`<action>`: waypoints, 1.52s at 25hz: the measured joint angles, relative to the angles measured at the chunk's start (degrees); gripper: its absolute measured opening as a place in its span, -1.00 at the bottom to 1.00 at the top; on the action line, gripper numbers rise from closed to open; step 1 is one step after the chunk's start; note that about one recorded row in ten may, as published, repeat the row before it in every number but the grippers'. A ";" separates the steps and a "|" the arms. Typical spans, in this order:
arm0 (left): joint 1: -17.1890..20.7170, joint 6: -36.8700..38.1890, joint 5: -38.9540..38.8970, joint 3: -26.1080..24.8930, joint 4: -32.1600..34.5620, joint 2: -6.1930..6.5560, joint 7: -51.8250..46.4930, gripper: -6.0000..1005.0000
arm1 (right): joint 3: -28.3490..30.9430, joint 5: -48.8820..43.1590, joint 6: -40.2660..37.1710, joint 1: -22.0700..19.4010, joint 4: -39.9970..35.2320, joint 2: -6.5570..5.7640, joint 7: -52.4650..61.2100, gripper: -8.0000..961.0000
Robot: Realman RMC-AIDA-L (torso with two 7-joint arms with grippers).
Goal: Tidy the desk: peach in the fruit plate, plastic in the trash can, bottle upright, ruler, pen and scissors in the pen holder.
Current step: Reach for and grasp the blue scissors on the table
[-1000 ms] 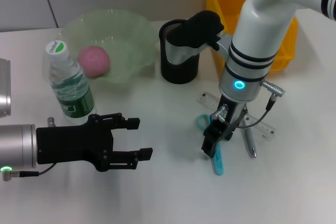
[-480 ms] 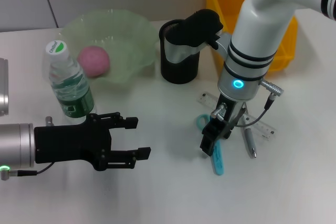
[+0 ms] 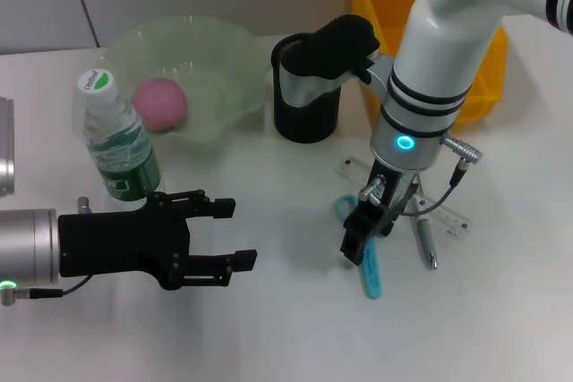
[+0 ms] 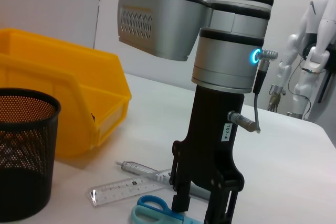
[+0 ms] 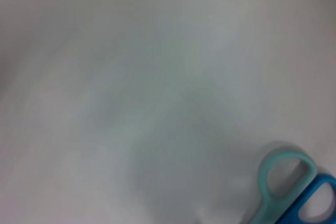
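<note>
The teal and blue scissors (image 3: 370, 271) lie flat on the table, and my right gripper (image 3: 354, 252) points straight down over their blades. In the left wrist view its fingers (image 4: 181, 195) stand apart, either side of the scissors (image 4: 155, 209). The scissor handles show in the right wrist view (image 5: 286, 174). A grey pen (image 3: 426, 243) and a clear ruler (image 3: 450, 214) lie just right of it. The black mesh pen holder (image 3: 304, 118) stands behind. The pink peach (image 3: 159, 103) sits in the green fruit plate (image 3: 224, 51). The bottle (image 3: 116, 142) stands upright. My left gripper (image 3: 243, 233) is open and empty at front left.
A yellow bin (image 3: 488, 78) stands at the back right, behind the right arm, and also shows in the left wrist view (image 4: 63, 93). The pen (image 4: 142, 170) and ruler (image 4: 126, 188) lie between the bin and the right gripper.
My right gripper has stayed over the scissors. My left arm has stayed in place.
</note>
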 joint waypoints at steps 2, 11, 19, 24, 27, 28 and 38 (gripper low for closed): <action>0.00 0.00 0.00 0.00 0.00 0.00 0.00 0.60 | 0.00 0.00 0.00 0.05 0.01 0.00 0.00 0.31; 0.06 -0.11 0.00 0.00 0.53 0.00 -0.03 0.60 | -1.16 1.05 -0.08 0.12 0.09 0.00 -0.14 0.31; 0.09 -0.11 0.00 0.00 0.53 -0.07 -0.03 0.60 | -4.05 2.79 -0.01 0.11 -0.15 0.00 0.10 0.31; 0.09 -0.04 0.00 0.00 0.53 -0.09 -0.03 0.60 | -4.05 2.80 0.02 -0.16 -0.27 -0.01 0.15 0.31; 0.09 -0.01 0.00 0.00 0.53 -0.17 -0.03 0.60 | -4.10 2.79 0.08 -0.20 -0.28 0.00 0.15 0.31; 0.09 -0.01 0.00 0.00 0.53 -0.17 -0.03 0.60 | -4.10 2.78 0.08 -0.21 -0.28 0.00 0.15 0.31; 0.12 0.21 0.00 0.00 0.53 -0.18 -0.03 0.60 | -4.14 2.62 0.14 -0.24 -0.35 0.01 0.15 0.31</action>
